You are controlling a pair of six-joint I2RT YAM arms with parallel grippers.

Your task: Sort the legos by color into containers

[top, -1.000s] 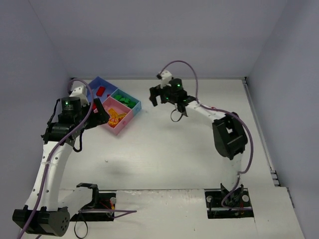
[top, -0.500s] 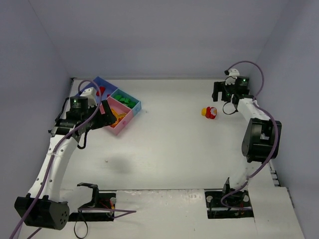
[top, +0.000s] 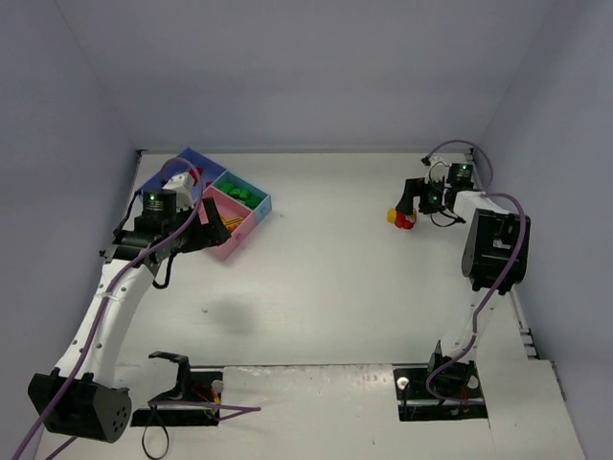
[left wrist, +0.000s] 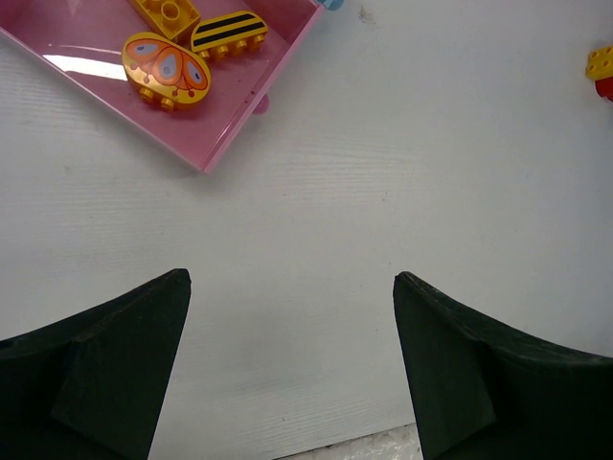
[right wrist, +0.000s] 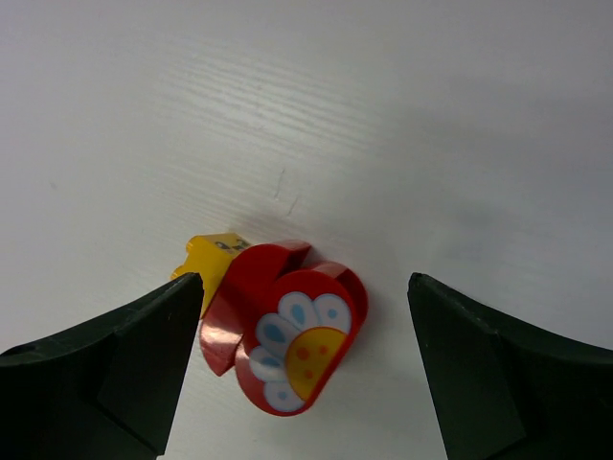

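The tray [top: 265, 203] sits at the far left. Its blue compartment [top: 209, 163] holds a red brick [top: 195, 173], its teal one [top: 231, 177] green bricks [top: 245, 195], and its pink one [top: 237, 240] yellow bricks [top: 230, 221]. My left gripper [top: 199, 228] is open and empty beside the pink compartment [left wrist: 86, 53]; a butterfly-print yellow brick [left wrist: 166, 70] and a striped one [left wrist: 228, 31] lie in it. My right gripper [top: 411, 204] is open just above a red flower-print brick [right wrist: 297, 350]. A second red brick [right wrist: 239, 297] and a small yellow brick [right wrist: 209, 261] touch it.
The red and yellow cluster [top: 402, 218] lies on the white table at the far right, and it also shows at the right edge of the left wrist view [left wrist: 601, 72]. Grey walls close in the table at the back and both sides.
My right gripper swung from beside the tray to the far right and came down over the red and yellow bricks. My left arm shifted slightly along the tray.
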